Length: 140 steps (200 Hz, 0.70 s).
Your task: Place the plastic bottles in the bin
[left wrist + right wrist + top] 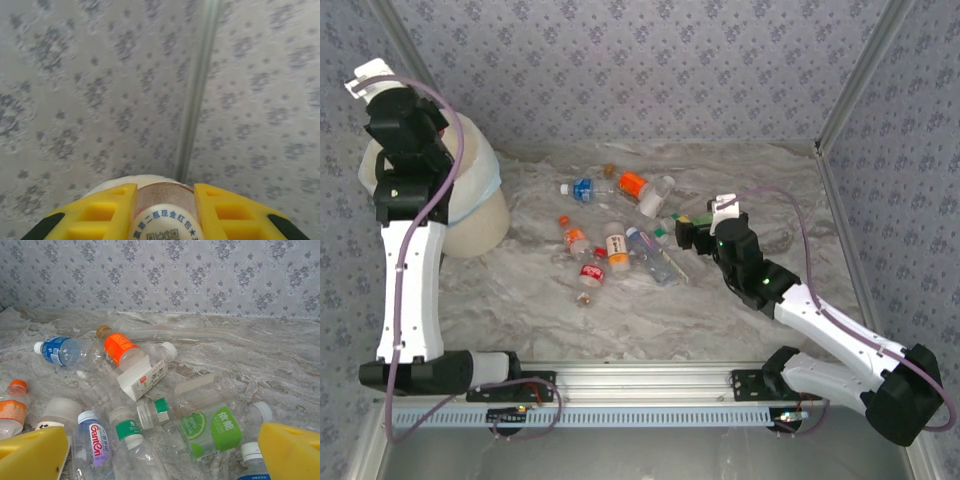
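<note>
Yellow fingers [100,212] of the left gripper [164,196] are clamped on a clear bottle [167,225] raised beside the cream bin [485,222], so release is best withheld until the mouth lies squarely beneath, while the right gripper [160,452], spread wide and empty, is poised over the loose bottles [620,242] on the table [720,320].

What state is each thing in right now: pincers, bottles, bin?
Held bottle: clamped in left pincer, in the air.
Left pincer: shut.
Right pincer: open, empty.
Loose bottles: lying on their sides.
Bin: upright, partly behind left arm.
</note>
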Each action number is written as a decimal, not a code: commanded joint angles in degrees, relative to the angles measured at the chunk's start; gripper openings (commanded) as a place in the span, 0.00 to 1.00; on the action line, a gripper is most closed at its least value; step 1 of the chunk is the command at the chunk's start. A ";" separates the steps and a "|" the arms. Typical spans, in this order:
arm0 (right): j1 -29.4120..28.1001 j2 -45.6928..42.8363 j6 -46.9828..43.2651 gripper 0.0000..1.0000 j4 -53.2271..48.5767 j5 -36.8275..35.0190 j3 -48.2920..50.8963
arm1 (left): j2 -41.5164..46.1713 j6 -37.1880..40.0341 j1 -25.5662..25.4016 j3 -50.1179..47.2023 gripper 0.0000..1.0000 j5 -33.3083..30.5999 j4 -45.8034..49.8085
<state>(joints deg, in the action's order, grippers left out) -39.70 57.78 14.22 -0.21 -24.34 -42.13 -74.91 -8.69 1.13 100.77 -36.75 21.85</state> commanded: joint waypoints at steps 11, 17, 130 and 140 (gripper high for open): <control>0.43 -0.66 2.08 1.00 -1.58 -3.14 0.64 | -2.49 -5.20 5.25 -0.80 0.00 -0.20 3.68; 0.49 -0.65 2.28 1.00 -1.90 -3.47 0.64 | -2.97 -5.65 6.05 -1.74 0.00 0.13 3.68; 0.83 -0.87 5.82 1.00 -8.22 -7.23 -0.23 | -20.26 -10.30 7.65 -0.79 0.34 -12.55 15.29; 0.85 -0.83 5.91 1.00 -8.45 -7.46 -0.23 | -21.41 -10.19 7.62 0.47 0.49 -10.69 16.55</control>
<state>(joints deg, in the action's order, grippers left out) -39.22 57.76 18.52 -6.52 -29.36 -42.04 -93.97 -17.87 8.58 97.41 -46.50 34.96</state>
